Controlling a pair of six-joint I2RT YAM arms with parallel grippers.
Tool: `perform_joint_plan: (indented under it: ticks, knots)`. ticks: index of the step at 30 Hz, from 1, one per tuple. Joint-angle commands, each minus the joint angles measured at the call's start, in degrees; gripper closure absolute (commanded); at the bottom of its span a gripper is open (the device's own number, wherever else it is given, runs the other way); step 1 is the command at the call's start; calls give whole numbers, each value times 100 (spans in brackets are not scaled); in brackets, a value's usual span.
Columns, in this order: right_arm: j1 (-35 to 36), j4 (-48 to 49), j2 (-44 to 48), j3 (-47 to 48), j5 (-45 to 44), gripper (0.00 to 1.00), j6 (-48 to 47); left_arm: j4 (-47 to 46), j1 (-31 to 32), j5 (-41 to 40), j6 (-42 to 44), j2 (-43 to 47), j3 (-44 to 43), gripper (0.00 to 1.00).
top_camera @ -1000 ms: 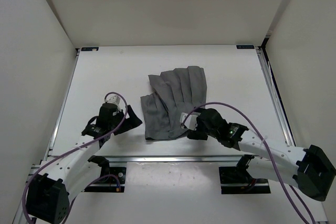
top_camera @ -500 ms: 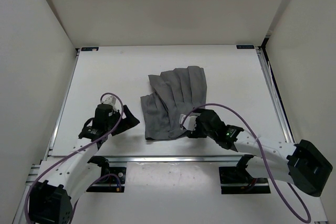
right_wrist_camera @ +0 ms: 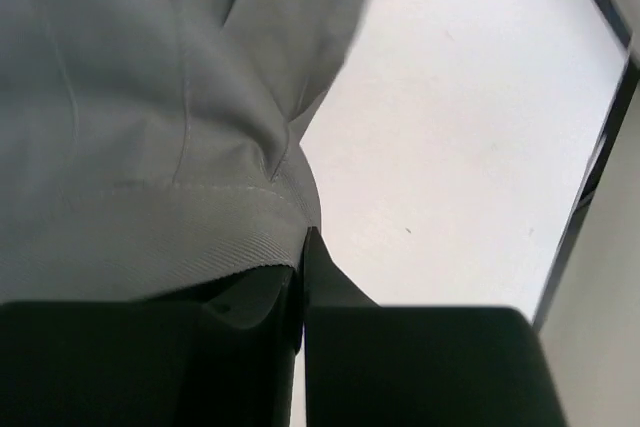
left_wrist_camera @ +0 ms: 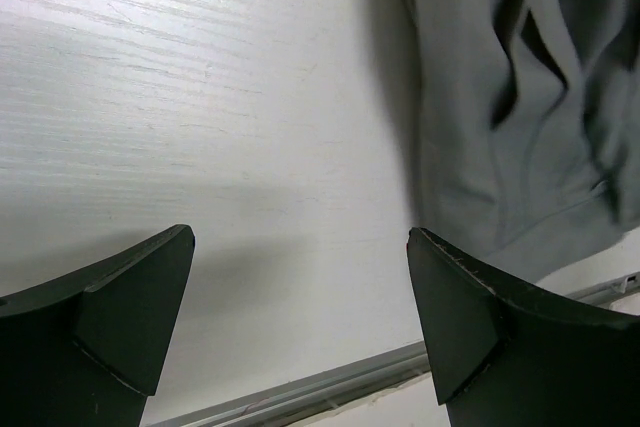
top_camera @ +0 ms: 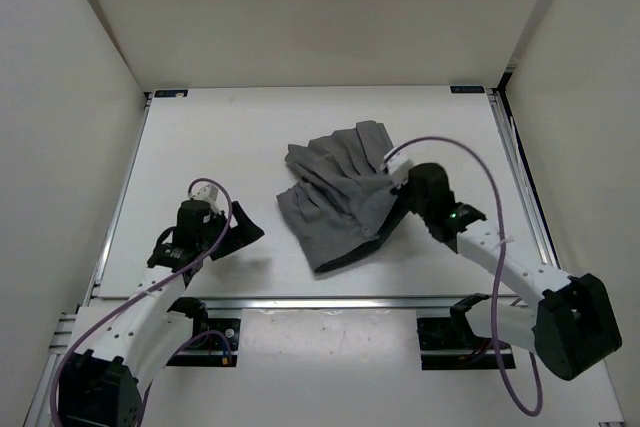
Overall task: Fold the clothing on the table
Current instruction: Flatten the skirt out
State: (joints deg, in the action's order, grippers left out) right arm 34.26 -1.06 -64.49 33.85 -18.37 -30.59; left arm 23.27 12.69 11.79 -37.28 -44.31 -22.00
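Clothing (top_camera: 335, 207) sits bunched mid-table (top_camera: 200, 137), its right hem (top_camera: 393, 215) clamped in the right gripper and raised off the surface, likely to carry it across as a fold, while the left gripper (top_camera: 243, 229) hangs spread wide toward the near-left corner.

There is one piece of grey clothing (top_camera: 340, 202) on one white table (top_camera: 220, 137). Two robot arms stand at the table's near edge, the left arm (top_camera: 140, 309) and the right arm (top_camera: 510, 269). Each has one gripper, so that makes two: the left gripper (top_camera: 243, 228) and the right gripper (top_camera: 396, 211). There are two purple cables too, the left cable (top_camera: 150, 284) and the right cable (top_camera: 440, 139).
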Motion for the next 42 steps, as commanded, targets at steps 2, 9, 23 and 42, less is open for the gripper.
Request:
perform_joint_plan:
  ticks: [2,9,23,42]
  knots:
    - [-1200,-1404,68,676,878,100,1985,-199,6,122,45,-59,3,1]
    - [-2089,-2521,322,263,2153,27,2926,-367,611,-62,-69,-455,-261,1]
    - [-2356,-2725,709,640,2506,11,3253,-1419,2326,-467,-859,-1711,-823,2]
    - [-1676,-2152,-696,1547,3294,100,2812,-2740,3258,-327,-1414,-4015,-2089,2]
